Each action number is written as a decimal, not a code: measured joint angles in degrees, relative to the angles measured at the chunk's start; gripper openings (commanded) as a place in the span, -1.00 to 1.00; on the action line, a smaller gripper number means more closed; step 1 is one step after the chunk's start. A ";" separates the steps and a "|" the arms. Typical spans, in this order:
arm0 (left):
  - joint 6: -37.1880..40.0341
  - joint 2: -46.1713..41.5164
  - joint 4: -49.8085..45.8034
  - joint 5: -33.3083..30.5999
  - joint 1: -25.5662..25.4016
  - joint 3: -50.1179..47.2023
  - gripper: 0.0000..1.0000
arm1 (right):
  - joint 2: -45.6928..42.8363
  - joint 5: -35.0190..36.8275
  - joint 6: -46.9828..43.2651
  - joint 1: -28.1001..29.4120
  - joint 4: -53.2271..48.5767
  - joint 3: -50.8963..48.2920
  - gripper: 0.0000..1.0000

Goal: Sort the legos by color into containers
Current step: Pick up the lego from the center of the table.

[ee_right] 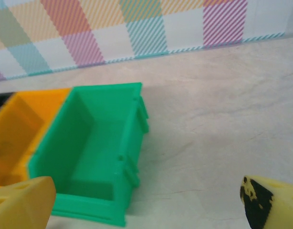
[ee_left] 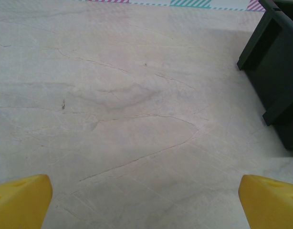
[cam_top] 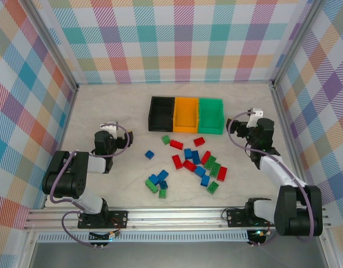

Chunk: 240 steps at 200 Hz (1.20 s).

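Left gripper (ee_left: 145,195): being held spread above table (ee_left: 113,95), black bin (ee_left: 275,71) alongside.
Right gripper (ee_right: 146,198): being held spread beside green bin (ee_right: 89,143).
Legos (cam_top: 189,165): being left scattered near containers (cam_top: 186,129).

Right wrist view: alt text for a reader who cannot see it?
An empty green bin sits on a pale table, joined to an orange bin beside it, a plaid wall behind. Two yellow fingers frame the bottom corners, wide apart, holding nothing.

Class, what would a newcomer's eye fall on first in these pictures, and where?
Three joined bins, black, orange and green, stand in a row toward the back of the table. In front of them lies a scatter of red, blue and green bricks. The left gripper and right gripper flank them, both open and empty.
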 measured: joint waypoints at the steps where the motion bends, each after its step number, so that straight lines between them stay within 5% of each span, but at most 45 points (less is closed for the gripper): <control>1: 0.00 0.00 0.00 0.00 0.00 0.00 0.99 | -0.09 -0.15 0.13 0.00 -0.31 0.17 0.98; 33: 0.00 0.00 0.00 0.00 0.00 0.00 0.99 | -2.14 -8.09 6.12 -0.04 -15.93 7.56 1.00; 96: 0.09 -0.85 -2.64 -0.07 -0.17 0.50 0.99 | -4.00 -19.12 12.79 2.19 -40.83 5.95 0.65; 138: -4.90 -13.22 -28.26 -1.70 -1.53 12.52 0.99 | -2.56 -15.45 14.14 12.28 -48.50 5.09 0.51; 178: -14.51 -24.92 -43.60 0.92 -1.53 20.83 0.99 | 7.78 -10.36 13.66 17.53 -51.65 11.45 0.30; 240: -18.97 -30.12 -70.62 3.74 -1.51 27.67 0.99 | 19.43 -4.07 11.91 23.17 -53.24 22.16 0.16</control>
